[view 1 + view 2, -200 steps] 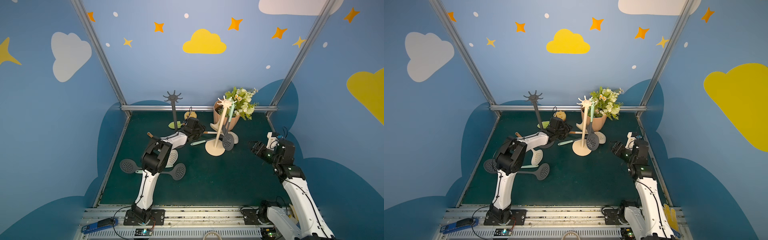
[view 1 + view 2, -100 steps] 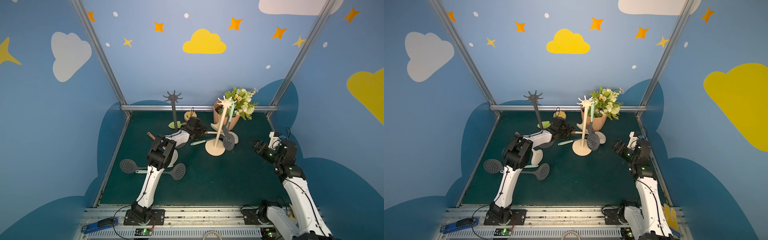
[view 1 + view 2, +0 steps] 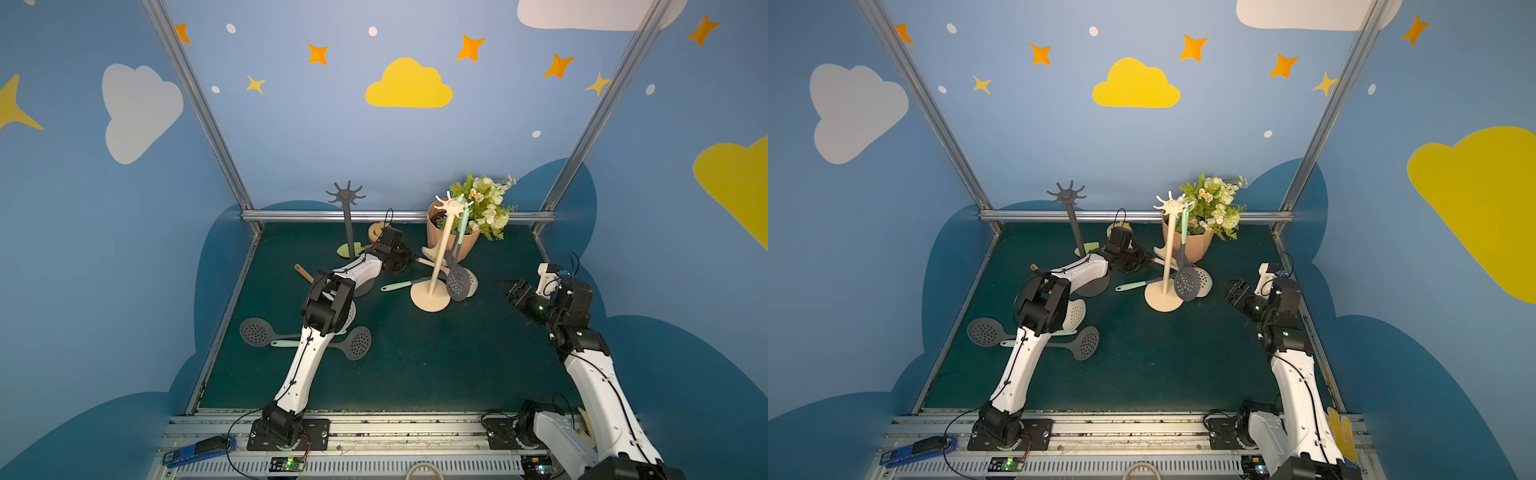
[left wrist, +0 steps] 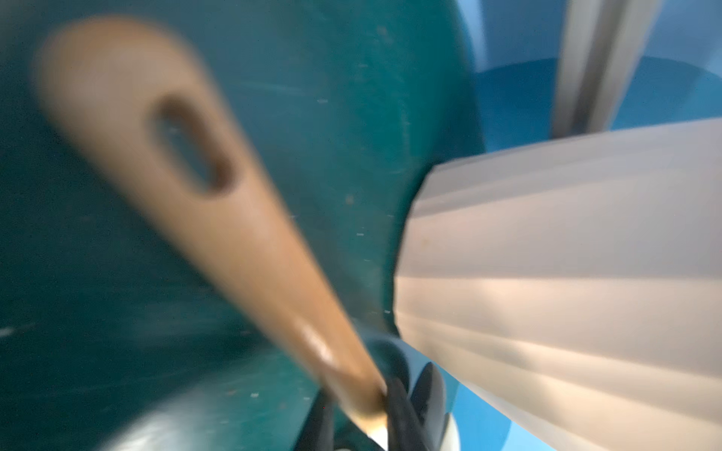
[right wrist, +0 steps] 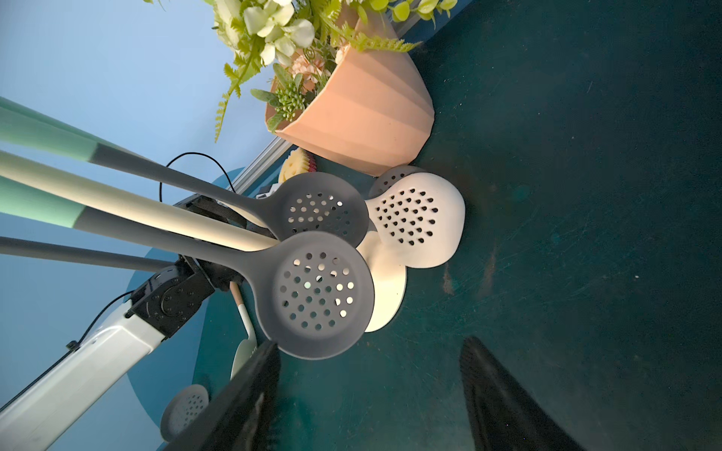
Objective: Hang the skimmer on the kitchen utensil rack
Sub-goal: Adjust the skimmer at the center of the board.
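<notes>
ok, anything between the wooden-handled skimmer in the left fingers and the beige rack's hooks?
Nothing solid that I can see. The left gripper has its fingers on the wooden-handled skimmer, low beside the beige rack. Two grey skimmers already hang on it, likely blocking those hooks, and the flower pot crowds its far side.

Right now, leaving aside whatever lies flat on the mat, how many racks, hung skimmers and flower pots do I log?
Racks: 2, dark grey rack and beige rack
Hung skimmers: 2, both grey, on the beige rack
Flower pot: 1
Total: 5
</notes>
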Controlling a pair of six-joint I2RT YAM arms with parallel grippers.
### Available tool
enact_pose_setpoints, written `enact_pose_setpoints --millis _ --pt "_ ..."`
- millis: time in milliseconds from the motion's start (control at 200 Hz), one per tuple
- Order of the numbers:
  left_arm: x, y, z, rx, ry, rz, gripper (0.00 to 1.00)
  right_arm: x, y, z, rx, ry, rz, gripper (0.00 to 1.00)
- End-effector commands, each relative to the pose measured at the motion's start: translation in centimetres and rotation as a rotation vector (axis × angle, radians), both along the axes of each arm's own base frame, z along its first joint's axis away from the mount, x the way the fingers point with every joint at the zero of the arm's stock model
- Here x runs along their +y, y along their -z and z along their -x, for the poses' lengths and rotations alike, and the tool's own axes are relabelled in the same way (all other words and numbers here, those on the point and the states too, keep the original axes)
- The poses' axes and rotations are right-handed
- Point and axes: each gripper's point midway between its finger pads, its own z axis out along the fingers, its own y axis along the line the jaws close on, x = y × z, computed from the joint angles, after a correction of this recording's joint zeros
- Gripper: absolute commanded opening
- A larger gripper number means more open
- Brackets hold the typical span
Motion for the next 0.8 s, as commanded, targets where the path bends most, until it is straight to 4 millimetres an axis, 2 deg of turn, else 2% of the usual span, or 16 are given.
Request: enact_pose_setpoints --millis 0,300,441,601,726,791 --pt "-0.6 1.5 1.5 0.038 0.101 -0.013 0.16 -0.3 0.2 -0.4 -0.012 0.007 0.015 0.72" --pt "-3.9 0.5 2.7 0.022 0.225 0.079 0.06 -0.1 1.3 -1.6 0.031 -0.02 0.014 0.72" --pt "-5.3 0.3 3.5 0.02 0.269 0.105 0.07 0.3 1.7 -2.1 0.031 -0.043 0.001 0.72" --pt "-5.2 0.1 4.5 0.028 0.296 0.1 0.12 0.9 3.1 -2.8 0.061 -0.075 -0.028 0.72" --pt "-4.4 -0.1 4.9 0.021 0.296 0.073 0.23 1.9 4.3 -3.7 0.093 -0.095 -0.117 0.72" --pt "-4.0 -0.5 5.0 0.014 0.292 0.055 0.33 2.3 4.8 -4.3 0.114 -0.094 -0.166 0.72"
